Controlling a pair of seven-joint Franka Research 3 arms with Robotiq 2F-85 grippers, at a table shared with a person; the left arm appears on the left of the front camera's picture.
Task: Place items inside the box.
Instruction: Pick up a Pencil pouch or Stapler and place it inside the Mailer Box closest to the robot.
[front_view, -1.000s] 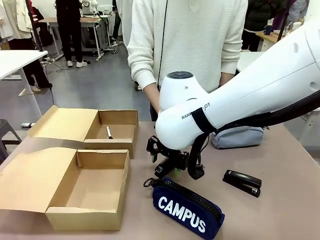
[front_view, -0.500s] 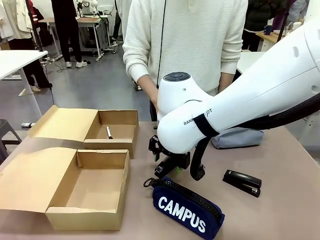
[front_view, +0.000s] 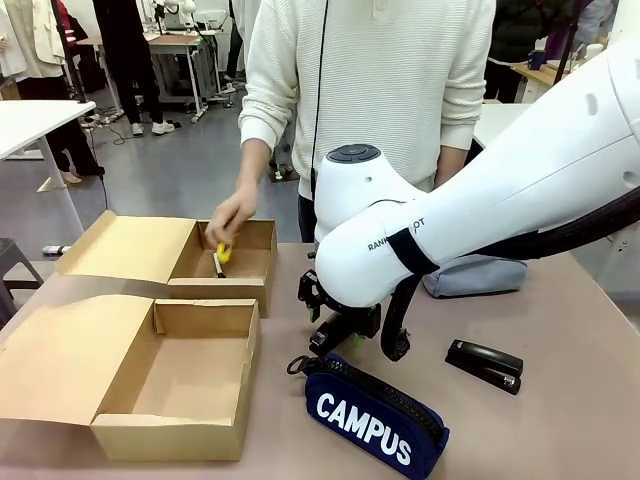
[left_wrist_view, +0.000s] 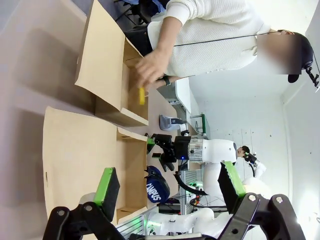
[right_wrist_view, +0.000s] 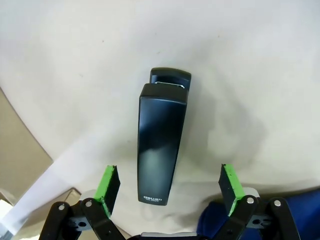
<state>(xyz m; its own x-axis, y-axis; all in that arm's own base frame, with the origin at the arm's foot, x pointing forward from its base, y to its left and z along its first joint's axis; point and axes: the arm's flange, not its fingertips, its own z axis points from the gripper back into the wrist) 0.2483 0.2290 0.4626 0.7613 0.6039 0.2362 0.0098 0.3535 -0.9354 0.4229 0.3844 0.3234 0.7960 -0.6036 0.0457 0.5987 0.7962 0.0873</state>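
Observation:
A person's hand (front_view: 232, 222) holds a yellow utility knife (front_view: 222, 254) over the far cardboard box (front_view: 215, 291); the knife (left_wrist_view: 142, 96) also appears in the left wrist view. My right gripper (front_view: 330, 322) hangs open just above the table, beside the navy "CAMPUS" pencil case (front_view: 375, 417). In the right wrist view a black stapler (right_wrist_view: 161, 142) lies flat between the open fingers of that gripper (right_wrist_view: 170, 187), untouched. Another black stapler (front_view: 485, 364) lies to the right, and a grey pencil case (front_view: 475, 273) behind the arm. My left gripper (left_wrist_view: 169, 185) is open and holds nothing.
A second open cardboard box (front_view: 165, 436) stands at the near left, its lid flap spread leftward. A small black and white thing (front_view: 217, 266) lies in the far box. The white right arm (front_view: 480, 200) crosses the middle of the table. The person stands at the far edge.
The person's hand has come out from behind the arm and moved left to the far box with the yellow knife. My right gripper has barely shifted and stays open.

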